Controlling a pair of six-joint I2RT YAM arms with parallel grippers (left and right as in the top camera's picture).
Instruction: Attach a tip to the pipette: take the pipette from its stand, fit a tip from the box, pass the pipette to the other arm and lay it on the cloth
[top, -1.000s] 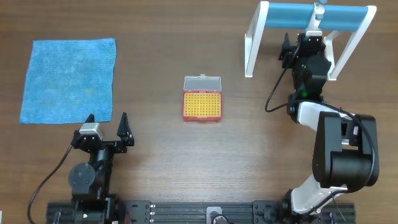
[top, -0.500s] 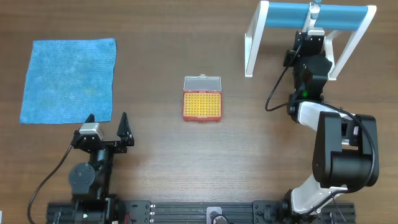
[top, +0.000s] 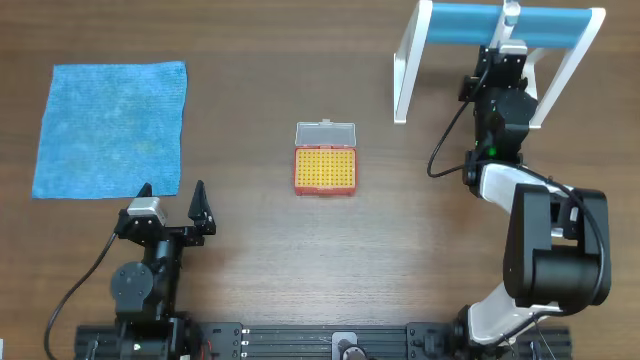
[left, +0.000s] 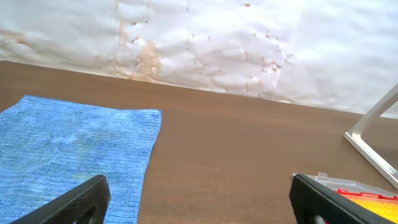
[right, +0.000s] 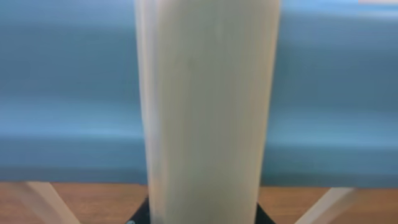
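Observation:
The white pipette (right: 208, 106) hangs from the blue bar of its stand (top: 470, 22) at the back right, its top end (top: 511, 14) poking above the bar. My right gripper (top: 498, 62) is up against the bar, its fingers shut on the pipette body, which spans the gap between them in the right wrist view. The tip box (top: 325, 160) lies open mid-table, with yellow tips in an orange rack. The blue cloth (top: 112, 128) lies flat at the back left. My left gripper (top: 172, 200) stands open and holds nothing near the front left, just in front of the cloth (left: 68, 149).
The stand's white legs (top: 402, 80) flank my right arm. A black cable (top: 440, 150) loops to the left of that arm. From the left wrist view the tip box (left: 360, 193) and one stand leg (left: 373, 134) lie off to one side.
The right gripper's fingers have drawn together around the pipette, and the gripper has edged toward the bar. The left arm has not moved.

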